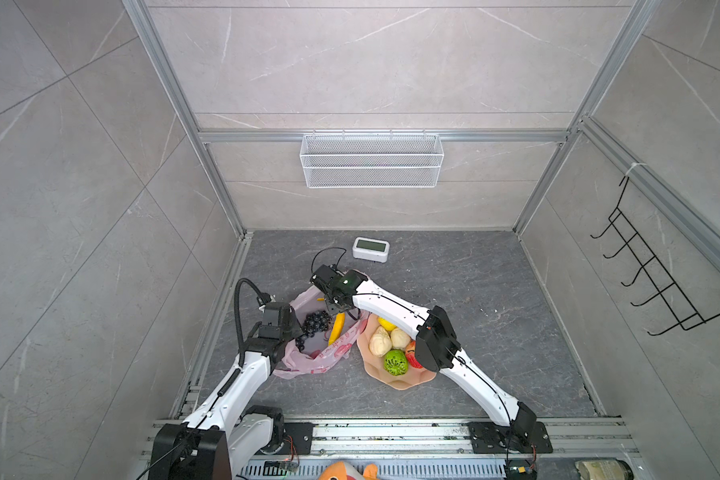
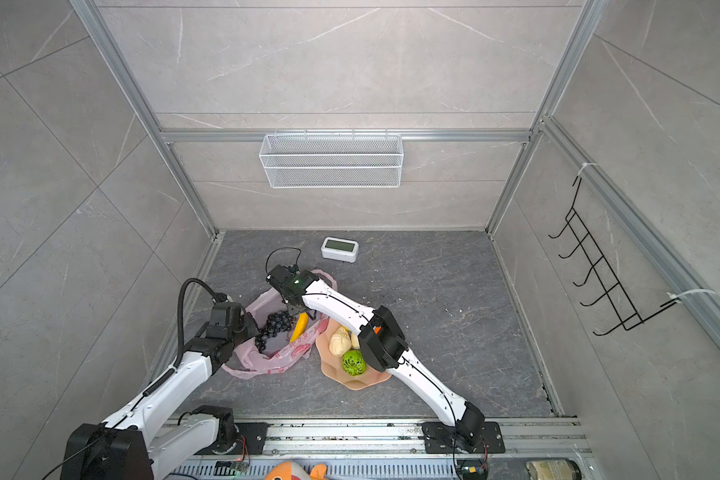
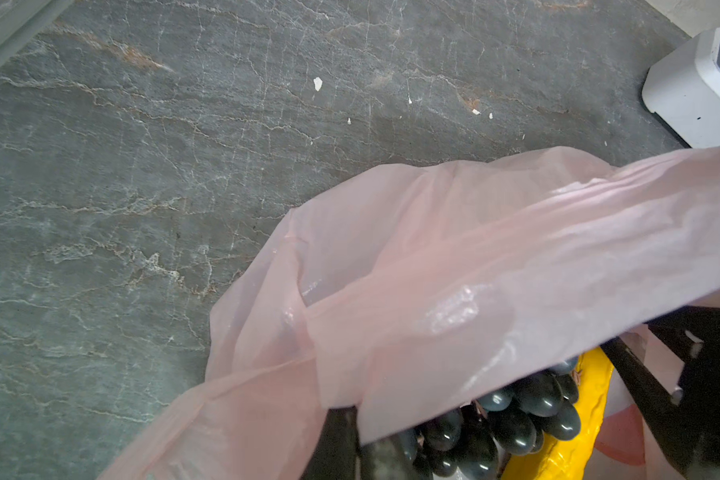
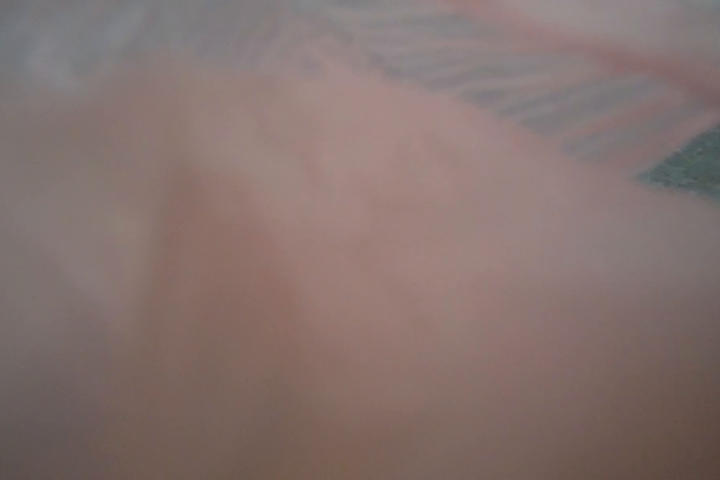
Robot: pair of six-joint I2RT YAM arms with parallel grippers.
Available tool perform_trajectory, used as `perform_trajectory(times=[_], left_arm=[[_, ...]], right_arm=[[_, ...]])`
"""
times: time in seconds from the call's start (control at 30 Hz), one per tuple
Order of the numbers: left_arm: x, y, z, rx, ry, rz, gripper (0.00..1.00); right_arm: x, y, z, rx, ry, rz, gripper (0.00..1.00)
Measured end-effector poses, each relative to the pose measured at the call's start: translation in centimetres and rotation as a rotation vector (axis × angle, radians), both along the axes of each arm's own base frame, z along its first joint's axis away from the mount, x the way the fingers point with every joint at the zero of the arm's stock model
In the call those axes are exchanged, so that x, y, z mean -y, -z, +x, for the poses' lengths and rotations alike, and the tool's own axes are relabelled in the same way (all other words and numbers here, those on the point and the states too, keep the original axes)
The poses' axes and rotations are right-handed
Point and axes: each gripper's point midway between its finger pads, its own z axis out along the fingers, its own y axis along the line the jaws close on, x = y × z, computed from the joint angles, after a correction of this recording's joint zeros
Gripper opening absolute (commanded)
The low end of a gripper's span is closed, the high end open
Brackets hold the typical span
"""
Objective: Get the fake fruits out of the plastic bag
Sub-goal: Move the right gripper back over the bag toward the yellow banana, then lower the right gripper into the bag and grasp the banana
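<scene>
Plainly, the left hand [image 1: 297,332] stands open at the left rim of the plastic bag [image 1: 323,362], whose pink film stretches away from it. The grape bunch [image 1: 316,323] and the banana [image 1: 336,328] lie inside the bag, just beside that hand. The right hand [image 1: 338,308] reaches into the bag's mouth from the far side, right over the banana's upper end. Pink film covers its wrist view, so I cannot tell how wide it stands or whether it grips anything. Other fake fruits [image 1: 395,362] sit in the peach bowl [image 1: 408,381] beside the bag on the bench [image 1: 495,311].
</scene>
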Motion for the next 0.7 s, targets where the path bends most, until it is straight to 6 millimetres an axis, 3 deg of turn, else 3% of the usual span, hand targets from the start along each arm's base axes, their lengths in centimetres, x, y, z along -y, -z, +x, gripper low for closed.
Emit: perform_trajectory(times=[0.27, 0.7], left_arm=[[0.0, 0.1, 0.1, -0.003, 0.000, 0.000, 0.00], [0.2, 0.2, 0.1, -0.003, 0.007, -0.008, 0.00]], right_arm=[[-0.6, 1.4, -0.4, -0.038, -0.015, 0.012, 0.49], [-0.7, 2.0, -0.5, -0.045, -0.022, 0.009, 0.26]])
